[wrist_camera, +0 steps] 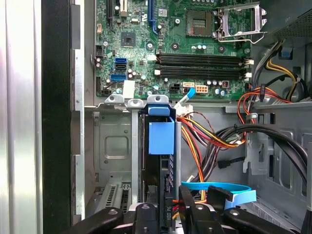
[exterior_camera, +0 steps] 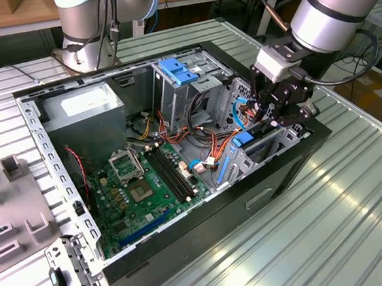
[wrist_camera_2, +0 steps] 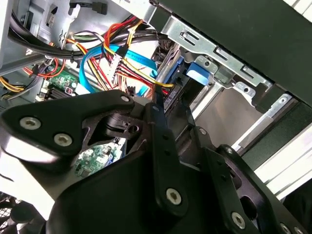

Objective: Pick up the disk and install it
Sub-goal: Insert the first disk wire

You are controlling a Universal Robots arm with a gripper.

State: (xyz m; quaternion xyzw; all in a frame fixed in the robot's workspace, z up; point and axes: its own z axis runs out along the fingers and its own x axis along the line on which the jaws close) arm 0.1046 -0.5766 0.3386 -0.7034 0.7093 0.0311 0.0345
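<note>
Status: the disk (wrist_camera: pixel 161 146) sits edge-on in the drive bay of the open computer case (exterior_camera: pixel 205 216), at the case's front corner beyond the motherboard (exterior_camera: pixel 148 188). In the first wrist view it shows as a narrow dark slab with a blue carrier tab on its exposed edge, standing between the bay's grey metal walls. Judged from this, pick-up is done and insertion is well along. Whether the carrier has latched fully home cannot be told.

End effector (wrist_camera: pixel 168 214): in the first wrist view its black fingers stand at the disk's near end, one on either side of the thin edge and close against it. They are part open around that end, and contact is partly hidden by the linkage. In the exterior view the end effector (exterior_camera: pixel 283 106) is down inside the case directly above the bay, wrist pointing into the opening.

Orientation: the disk stands on its thin edge, broad faces parallel to the bay walls. In the first wrist view its long axis runs from the end effector toward the motherboard, and the blue tab faces the camera.

Surroundings: orange, red and yellow power wires (wrist_camera: pixel 214 136) and a blue flat data cable (wrist_camera: pixel 219 190) lie just beside the bay, on the side away from the case wall. The second wrist view shows the same bundle near the fingers. The case rests on the ribbed desk (exterior_camera: pixel 336 223).
</note>
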